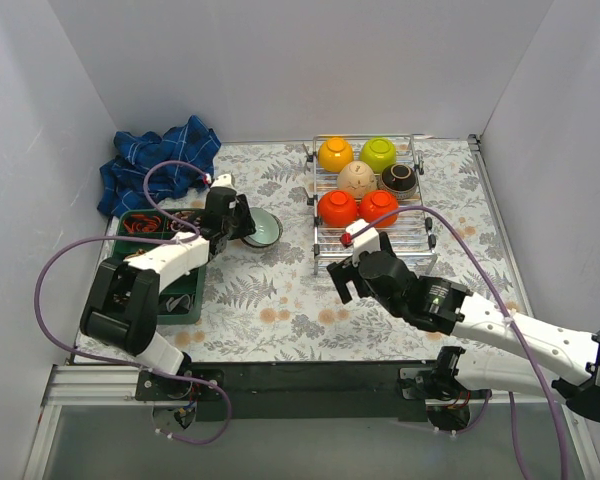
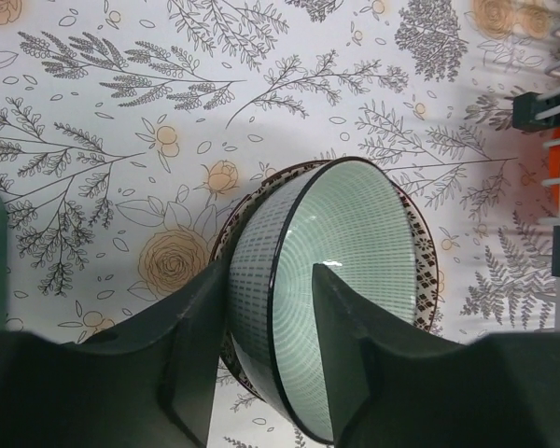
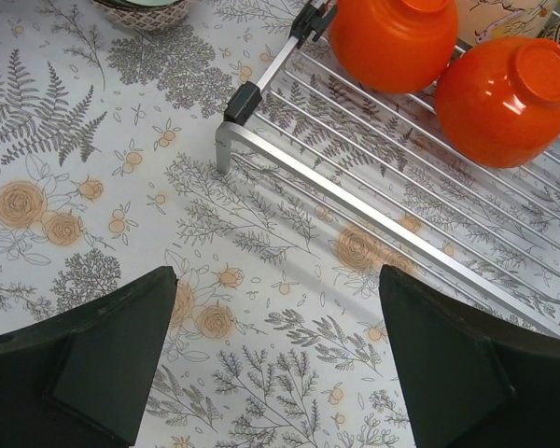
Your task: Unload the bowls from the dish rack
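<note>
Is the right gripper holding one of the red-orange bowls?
No, the right gripper stands open and empty over the tablecloth, while both red-orange bowls sit upside down in the dish rack.

Bright, even light; soft shadows

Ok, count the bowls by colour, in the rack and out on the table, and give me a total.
Orange-yellow bowl: 1
Lime green bowl: 1
Speckled beige bowl: 1
Dark brown bowl: 1
Red-orange bowls: 2
Pale blue-green bowl: 1
White patterned bowl: 1
Total: 8
</note>
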